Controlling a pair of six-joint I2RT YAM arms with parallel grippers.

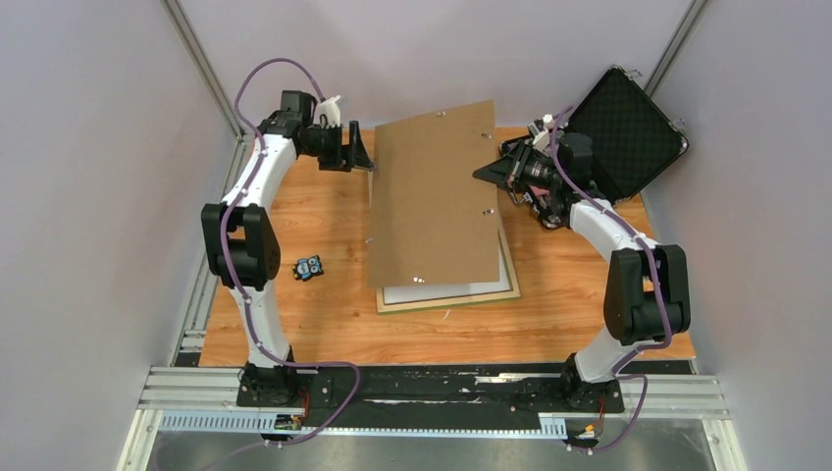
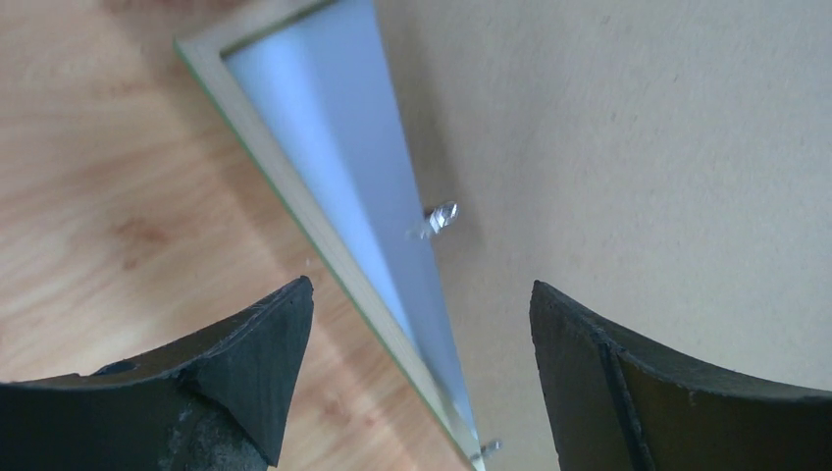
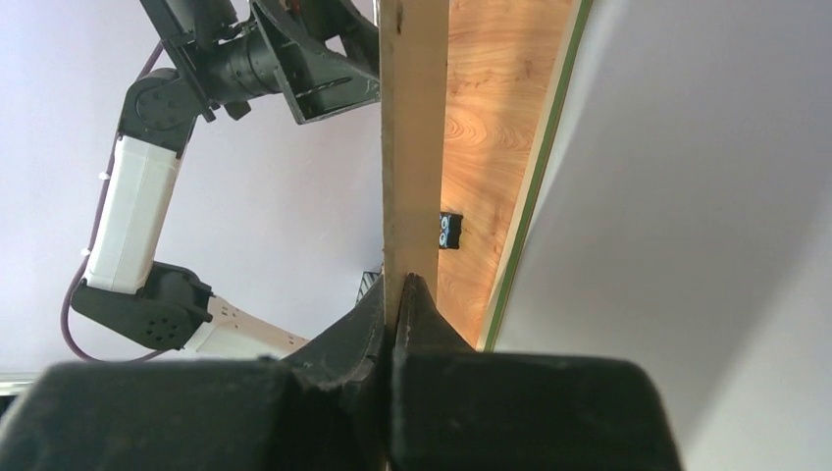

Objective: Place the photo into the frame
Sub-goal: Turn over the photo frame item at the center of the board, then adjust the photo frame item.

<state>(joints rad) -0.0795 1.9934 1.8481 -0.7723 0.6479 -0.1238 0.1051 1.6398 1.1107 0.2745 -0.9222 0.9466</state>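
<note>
While the frame (image 1: 451, 301) lay flat on the wooden table (image 1: 324, 324) with its pale back upward, a white sheet (image 1: 442, 290) filled its opening. No printed side showed, so I could not tell whether that sheet was the photo. In the left wrist view the frame's (image 2: 294, 196) pale rail, green along its outer edge, ran diagonally beside the sheet (image 2: 334, 147).

Above the frame, a plain brown backing board (image 1: 437, 196) was raised at a tilt. Its near edge was low over the frame and its far edge stood higher. It hid most of the frame and the sheet. Small metal tabs (image 2: 442, 216) stuck out at the edges of the board's (image 2: 638, 147) upward face.

The right gripper (image 1: 488, 174) was clamped on the board's right edge. Its own camera showed the fingers (image 3: 363, 324) pressed together around the board (image 3: 414, 128), with the frame's green edge (image 3: 535, 186) just to the right.

The left gripper (image 1: 361, 157) hung by the board's far left corner. Its fingers (image 2: 265, 363) were spread wide apart and grasped nothing. I could not tell whether they touched the board.

A small black and blue object (image 1: 309, 267) sat on the table to the left of the frame, apart from it. An opened black case (image 1: 623, 132) stood at the far right corner, behind the right arm.
</note>
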